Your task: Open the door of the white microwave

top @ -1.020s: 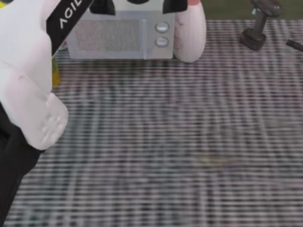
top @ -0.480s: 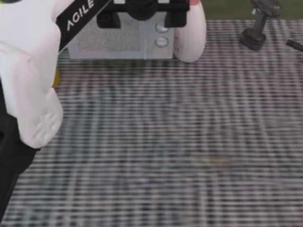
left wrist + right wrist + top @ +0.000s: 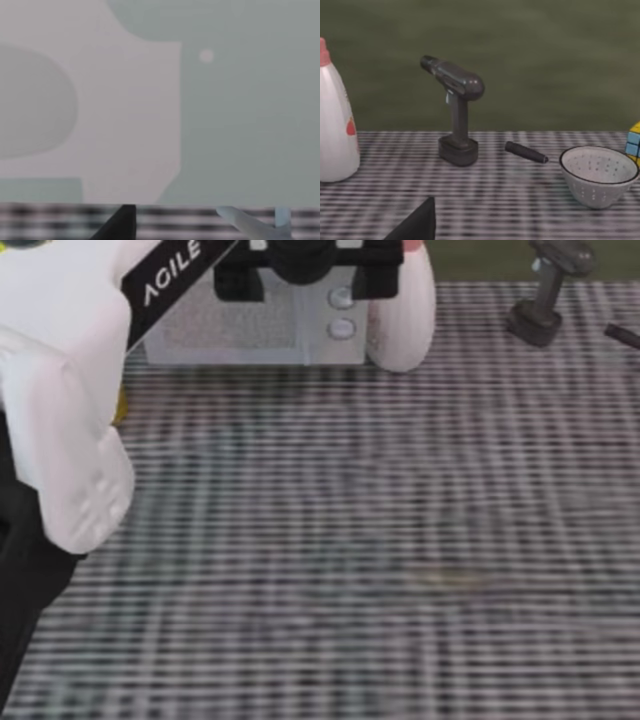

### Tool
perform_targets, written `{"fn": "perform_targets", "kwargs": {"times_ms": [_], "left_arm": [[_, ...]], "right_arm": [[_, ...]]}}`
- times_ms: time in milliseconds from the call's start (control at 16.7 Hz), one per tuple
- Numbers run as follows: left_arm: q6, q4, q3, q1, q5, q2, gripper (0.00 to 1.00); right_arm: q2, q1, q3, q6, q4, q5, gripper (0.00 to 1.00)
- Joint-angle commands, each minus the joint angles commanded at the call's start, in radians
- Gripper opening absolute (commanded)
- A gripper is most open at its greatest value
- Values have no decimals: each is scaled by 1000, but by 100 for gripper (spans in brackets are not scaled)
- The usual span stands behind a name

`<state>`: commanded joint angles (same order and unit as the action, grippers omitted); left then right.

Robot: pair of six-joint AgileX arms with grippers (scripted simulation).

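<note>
The white microwave (image 3: 325, 348) stands at the table's far edge, left of the middle. Its door (image 3: 230, 330), with the grey mesh window, lies flat and shut against the front, beside two silver knobs (image 3: 342, 328). My left gripper (image 3: 305, 280) hangs over the microwave's top front edge, open, with its two black fingers (image 3: 232, 282) spread wide across the door and knob panel. In the left wrist view the pale microwave (image 3: 225, 125) fills almost everything at very close range. My right gripper (image 3: 417, 225) shows only as a dark wedge, away from the microwave.
A white pink-capped bottle (image 3: 405, 330) stands against the microwave's right side. A dark drill (image 3: 540, 300) and a short black rod (image 3: 526, 152) are at the far right, with a white colander bowl (image 3: 597, 175) and a coloured cube (image 3: 635, 142). Something yellow (image 3: 118, 405) sits under my left arm.
My left gripper has come down and forward over the microwave's front, now over the upper door, with the top knob still in view between the fingers. The door has stayed shut.
</note>
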<state>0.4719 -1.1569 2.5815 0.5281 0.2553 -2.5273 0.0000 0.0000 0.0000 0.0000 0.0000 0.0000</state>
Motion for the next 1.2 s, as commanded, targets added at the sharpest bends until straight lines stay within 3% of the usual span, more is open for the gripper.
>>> {"fn": "perform_targets", "kwargs": {"times_ms": [540,1200], "left_arm": [[0,0,0,0,0,0,2],[2,7,-64,24,-5,38,0]], "right_arm": [[0,0,0,0,0,0,100],[0,0,0,0,0,0,100]]}}
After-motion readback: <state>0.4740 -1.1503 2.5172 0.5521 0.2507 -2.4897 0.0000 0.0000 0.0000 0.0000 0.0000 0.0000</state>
